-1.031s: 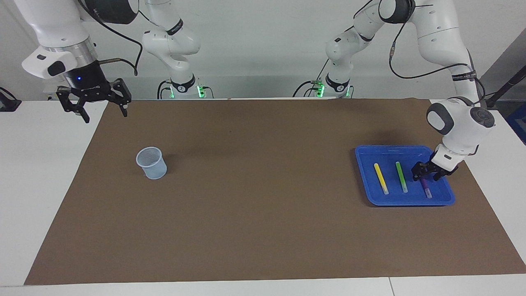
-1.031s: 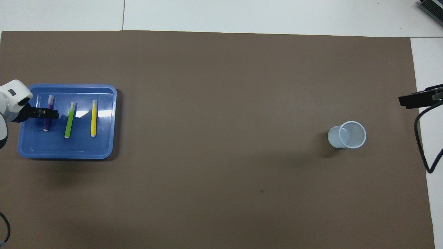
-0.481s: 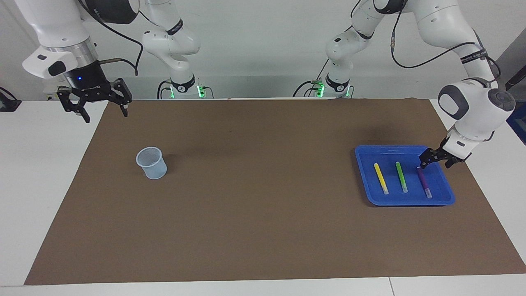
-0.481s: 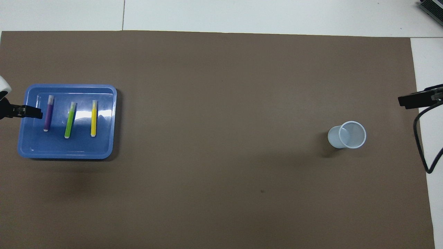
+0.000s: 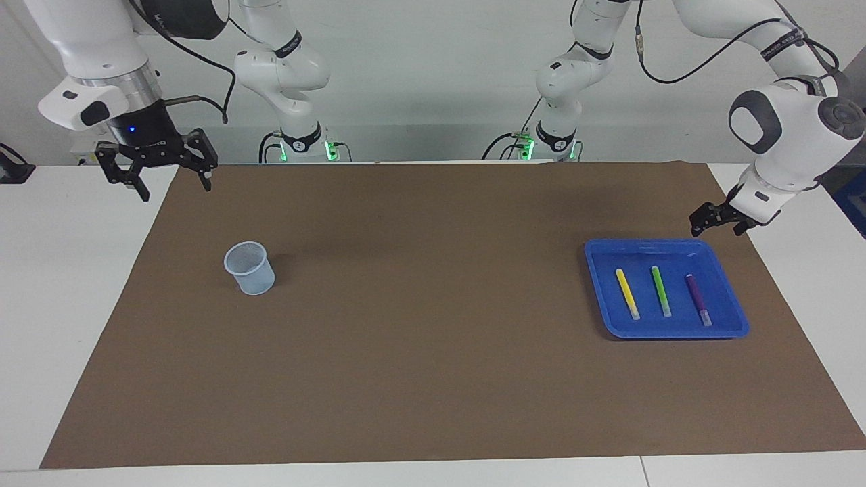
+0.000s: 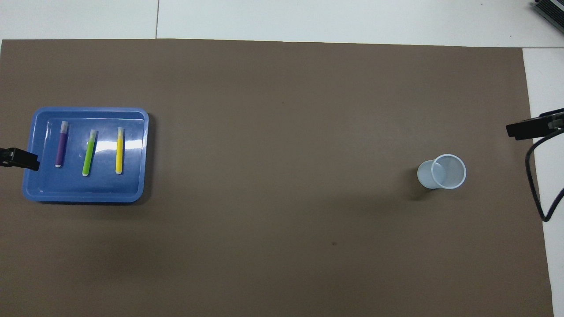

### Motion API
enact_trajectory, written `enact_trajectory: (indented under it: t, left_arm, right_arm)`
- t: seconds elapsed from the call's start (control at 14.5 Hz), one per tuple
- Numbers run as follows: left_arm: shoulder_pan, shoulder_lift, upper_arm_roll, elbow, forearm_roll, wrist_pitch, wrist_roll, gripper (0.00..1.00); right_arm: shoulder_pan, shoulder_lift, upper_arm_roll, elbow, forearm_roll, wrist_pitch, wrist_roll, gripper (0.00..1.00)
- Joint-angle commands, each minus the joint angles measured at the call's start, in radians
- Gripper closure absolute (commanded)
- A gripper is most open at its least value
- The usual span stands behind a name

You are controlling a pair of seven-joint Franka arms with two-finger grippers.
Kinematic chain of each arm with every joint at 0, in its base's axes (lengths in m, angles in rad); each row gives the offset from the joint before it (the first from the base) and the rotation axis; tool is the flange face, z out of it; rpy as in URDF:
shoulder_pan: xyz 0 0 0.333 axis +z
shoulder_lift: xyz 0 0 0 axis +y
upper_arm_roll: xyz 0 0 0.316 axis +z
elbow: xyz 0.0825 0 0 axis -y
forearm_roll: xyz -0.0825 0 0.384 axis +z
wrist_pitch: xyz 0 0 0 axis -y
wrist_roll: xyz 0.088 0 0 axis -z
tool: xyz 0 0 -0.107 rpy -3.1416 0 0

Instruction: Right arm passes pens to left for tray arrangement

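The bright-blue tray lies on the brown mat toward the left arm's end of the table. Three pens lie side by side in it: yellow, green and purple. My left gripper hangs open and empty in the air over the tray's rim at the left arm's end, clear of the pens. My right gripper waits open and empty, raised over the mat's edge at the right arm's end.
A small pale-blue mesh cup stands upright on the mat toward the right arm's end. A black cable hangs by the right gripper. White tabletop borders the mat.
My left gripper has risen from around the purple pen and drawn off the tray toward the left arm's end. The purple pen stays lying in the tray. The right arm has not moved.
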Motion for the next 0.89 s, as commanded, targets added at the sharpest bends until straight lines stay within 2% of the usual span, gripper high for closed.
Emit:
enact_trajectory:
  t: [0.0, 0.07, 0.34, 0.55, 0.83]
  left_arm:
    - [-0.017, -0.100, 0.007, -0.014, -0.038, -0.126, -0.020, 0.00]
    - [-0.017, -0.117, 0.007, 0.008, -0.075, -0.165, -0.038, 0.00]
    - [-0.036, -0.138, 0.019, 0.135, -0.085, -0.374, -0.049, 0.00]
    - [-0.203, -0.119, 0.143, 0.226, -0.091, -0.494, -0.084, 0.00]
    - [-0.352, -0.095, 0.255, 0.272, -0.114, -0.485, -0.146, 0.00]
  right_arm:
    - [0.002, -0.002, 0.000, 0.009, 0.000, -0.023, 0.027, 0.00]
    - [0.002, -0.002, 0.000, 0.009, 0.000, -0.023, 0.027, 0.00]
    - [-0.004, -0.002, 0.002, 0.012, 0.000, -0.023, 0.026, 0.00]
    - [-0.004, -0.002, 0.002, 0.012, 0.002, -0.023, 0.026, 0.00]
    - [-0.004, -0.002, 0.002, 0.012, 0.000, -0.026, 0.026, 0.00]
